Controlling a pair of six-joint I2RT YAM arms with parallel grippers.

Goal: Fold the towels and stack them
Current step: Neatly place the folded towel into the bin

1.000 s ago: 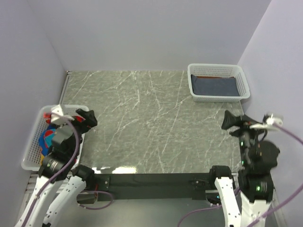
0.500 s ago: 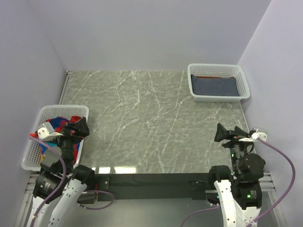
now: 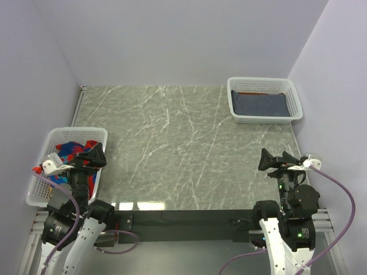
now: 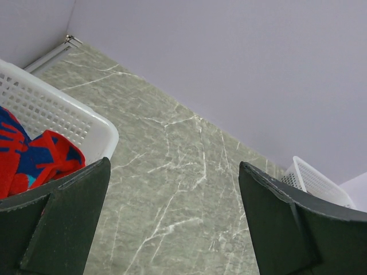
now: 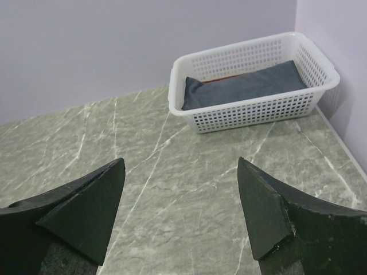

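on my left, a white mesh basket (image 3: pixel 74 131) sits at the left edge of the counter (image 3: pixel 183 143). it holds a heap of red, blue and yellow patterned towels (image 3: pixel 73 149), crumpled, not folded. my left pincer (image 3: pixel 92 154) hovers over the basket's right side, jaws spread wide, with nothing between them. the grey-green marbled counter stretches across the middle. my right pincer (image 3: pixel 278 160) hangs above the counter's near right part, jaws also wide and gripping nothing. beyond it, in the far right corner near the wall, stands a second white mesh basket (image 3: pixel 265 119). a folded dark slate-blue towel (image 3: pixel 261 105) lies flat inside it, covering most of its floor. a thin strip of a rust-brown towel (image 5: pixel 221 79) shows along its far side.
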